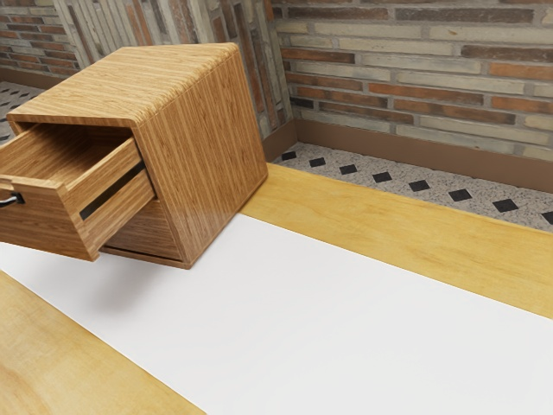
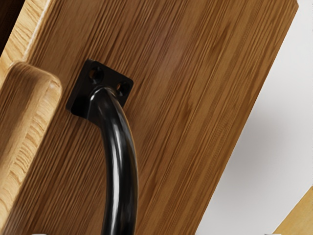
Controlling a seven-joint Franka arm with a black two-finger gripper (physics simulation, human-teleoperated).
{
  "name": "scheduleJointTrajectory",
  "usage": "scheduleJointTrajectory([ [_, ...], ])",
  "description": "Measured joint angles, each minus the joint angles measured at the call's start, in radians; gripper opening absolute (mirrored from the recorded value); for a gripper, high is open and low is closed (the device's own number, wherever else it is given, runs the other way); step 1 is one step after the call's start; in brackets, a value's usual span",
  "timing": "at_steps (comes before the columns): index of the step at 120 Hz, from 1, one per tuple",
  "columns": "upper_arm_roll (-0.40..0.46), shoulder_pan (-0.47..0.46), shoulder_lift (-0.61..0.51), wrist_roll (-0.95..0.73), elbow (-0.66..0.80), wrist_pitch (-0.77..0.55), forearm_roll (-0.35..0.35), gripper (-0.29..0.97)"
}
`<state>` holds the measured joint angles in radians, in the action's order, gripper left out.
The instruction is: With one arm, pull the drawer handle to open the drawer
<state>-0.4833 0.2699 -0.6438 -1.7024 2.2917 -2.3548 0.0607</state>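
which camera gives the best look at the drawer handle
The wrist view: the black handle is close up, its curved bar and mounting plate clear against the drawer front. The exterior view catches a sliver of the handle at its left edge, on the open drawer.

black handle (image 2: 117, 166) on square mount plate (image 2: 100, 88), wooden drawer front (image 2: 195, 98).

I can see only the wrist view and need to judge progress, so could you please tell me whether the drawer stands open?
Observer: Yes, the top drawer is pulled well out of the wooden cabinet.
Operator: Is there anything beneath it?
Observer: A lower front panel, sitting flush in the cabinet.
Operator: What is behind the cabinet?
Observer: A brick wall.
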Motion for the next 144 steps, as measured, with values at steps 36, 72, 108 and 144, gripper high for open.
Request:
scheduleJointTrajectory([
  [36, -0.001, 0.001, -0.017, -0.001, 0.004, 0.005, -0.001, 0.52],
  [72, -0.002, 0.002, -0.024, -0.002, 0.025, 0.007, -0.002, 0.57],
  [108, -0.002, 0.003, -0.027, -0.003, 0.031, 0.008, -0.003, 0.52],
  [144, -0.002, 0.003, -0.049, -0.003, 0.024, 0.009, -0.002, 0.51],
])
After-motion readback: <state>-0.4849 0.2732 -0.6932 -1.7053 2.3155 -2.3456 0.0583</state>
